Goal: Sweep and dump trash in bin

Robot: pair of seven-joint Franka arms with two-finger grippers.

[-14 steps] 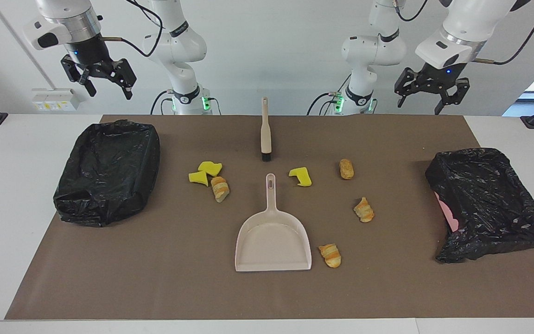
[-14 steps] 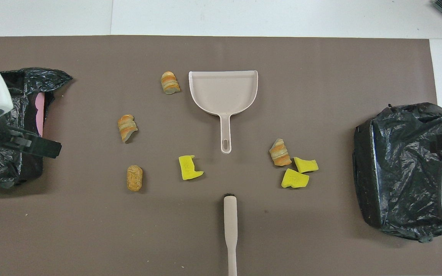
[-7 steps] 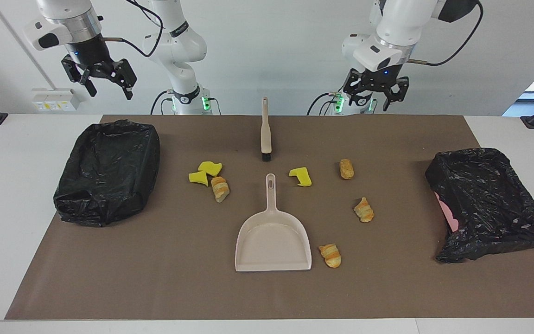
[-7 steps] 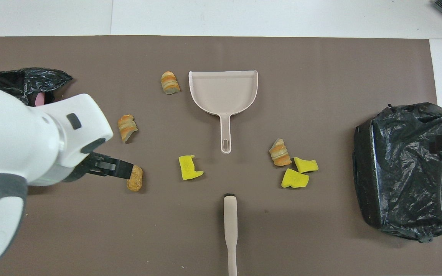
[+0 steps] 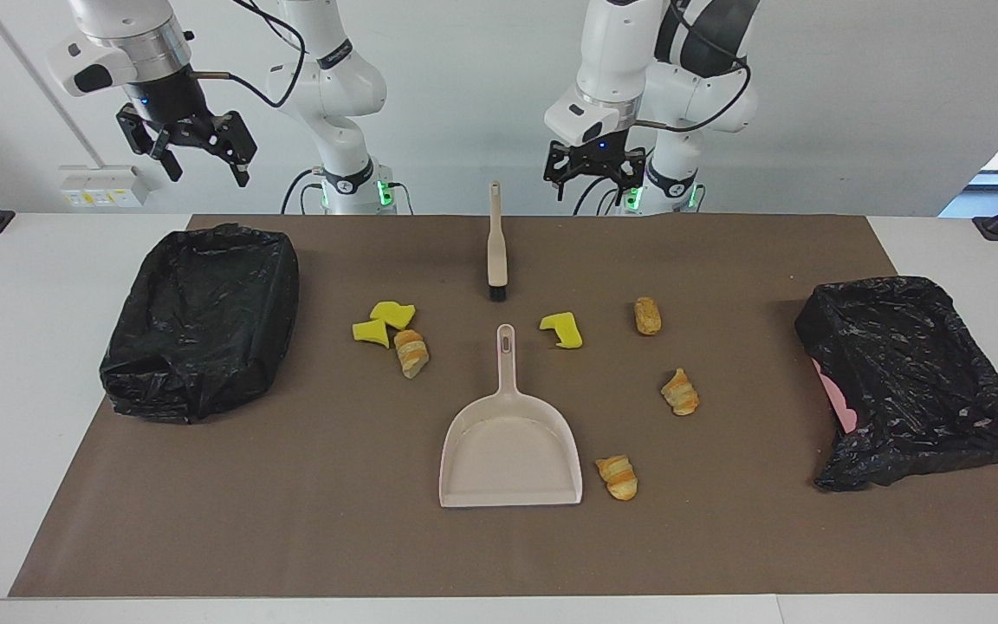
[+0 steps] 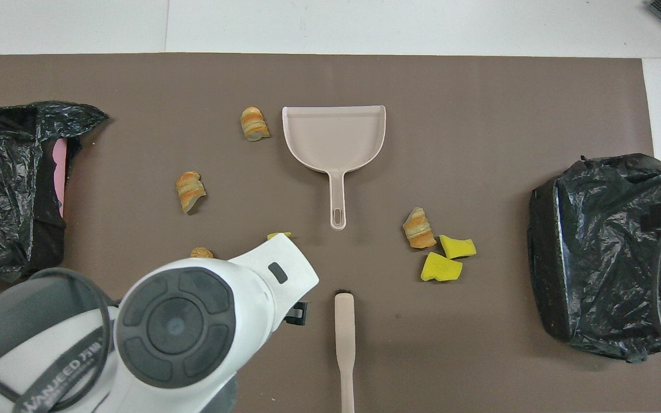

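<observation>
While aloft, left hand [image 5: 594, 178] well apart from trash [image 5: 561, 330].

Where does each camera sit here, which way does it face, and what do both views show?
Facing view: high across the table, looking at both arms; left gripper up off to the side of the brush, right gripper raised above the table's edge.
Overhead view: above the robots' end, looking steeply down; left arm fills the bottom.
Shared: brush, dustpan, scattered trash, two bins.

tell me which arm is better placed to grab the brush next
Left. The left gripper hangs open, up in the air off to the side of the brush's bristle end. The right gripper waits open, high over the bin at the right arm's end of the table.
</observation>
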